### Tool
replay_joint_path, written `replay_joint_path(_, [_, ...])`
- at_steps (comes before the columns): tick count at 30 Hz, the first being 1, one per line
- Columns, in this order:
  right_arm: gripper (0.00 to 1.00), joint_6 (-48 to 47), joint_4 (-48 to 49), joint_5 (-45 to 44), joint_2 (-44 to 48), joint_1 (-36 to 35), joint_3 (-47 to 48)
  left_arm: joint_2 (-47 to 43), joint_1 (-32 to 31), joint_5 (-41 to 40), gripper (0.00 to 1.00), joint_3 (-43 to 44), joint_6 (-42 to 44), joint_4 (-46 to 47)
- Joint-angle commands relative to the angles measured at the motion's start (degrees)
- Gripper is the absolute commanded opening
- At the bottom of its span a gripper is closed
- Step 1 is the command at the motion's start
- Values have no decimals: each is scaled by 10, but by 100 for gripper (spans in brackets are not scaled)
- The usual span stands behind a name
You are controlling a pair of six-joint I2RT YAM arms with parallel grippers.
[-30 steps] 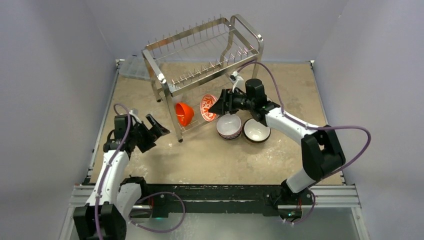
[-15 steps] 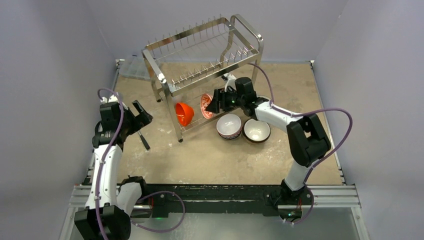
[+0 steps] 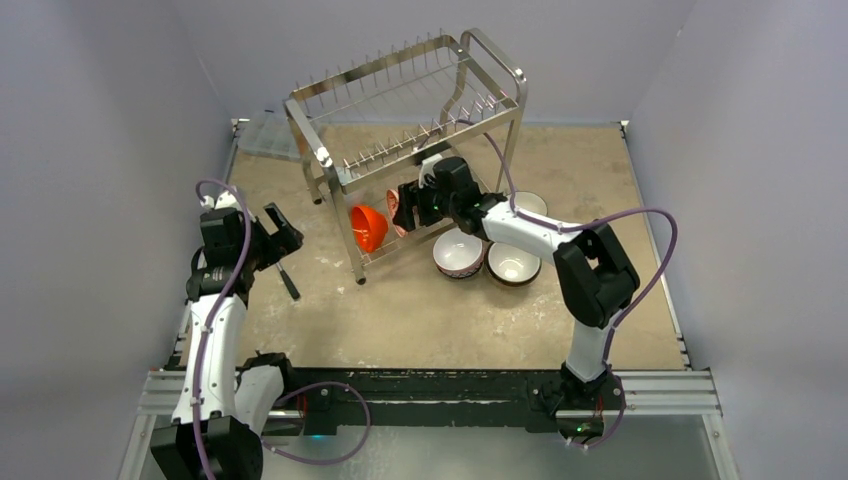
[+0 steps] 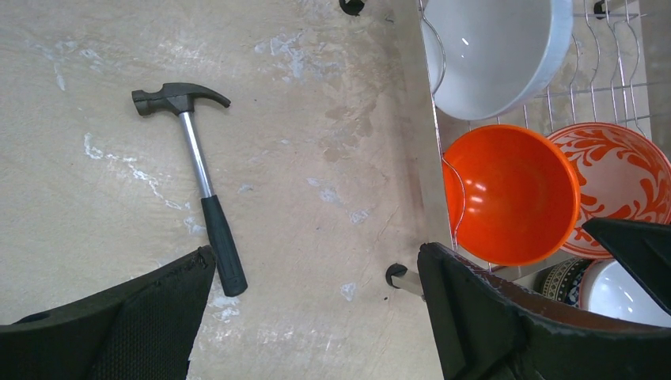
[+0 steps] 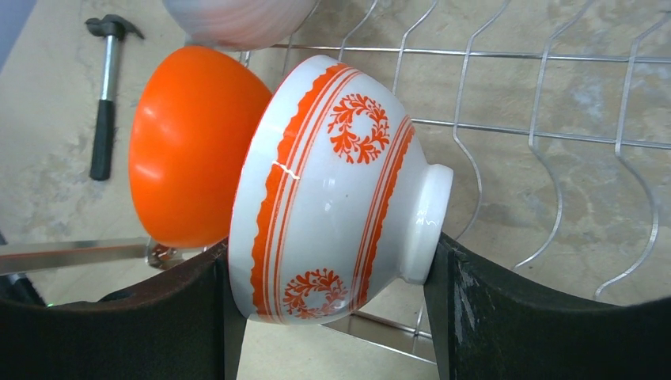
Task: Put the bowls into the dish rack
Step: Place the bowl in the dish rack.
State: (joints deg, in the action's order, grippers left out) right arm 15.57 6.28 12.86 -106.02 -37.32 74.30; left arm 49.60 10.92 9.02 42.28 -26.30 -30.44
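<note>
- My right gripper clamps the floral bowl on its side: one finger at the rim, the other at the foot.
- Just past its rim, the orange bowl stands on edge in the lower tier of the rack. I cannot tell whether the two touch.
- Farther along the same tier stands a pale bowl.
- Nearer to me than this gripper, a dark-sided bowl and a brown bowl sit upright on the table, side by side.
- My left gripper is spread wide and holds nothing.
- Below it, nearer the left finger, a hammer lies flat on the table. The rack stands off beyond the right finger.
</note>
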Motion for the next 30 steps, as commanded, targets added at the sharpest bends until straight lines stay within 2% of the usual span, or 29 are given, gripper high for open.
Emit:
replay_joint_path(1, [0,-45,-16,-84,18,-7,30,-4,4,-2,97,-1,13,24])
replay_joint_path(11, [0,-89,-60,-142,-11,-42,70,-2,4,-1,97,-2,13,25])
replay_joint_path(23, [0,-26,-27,-130,-33,-42,101,0,4,1,97,-3,13,26])
replay_joint_path(30, [0,-27,-6,-188,-47,-41,138,1,4,4,97,-2,13,26])
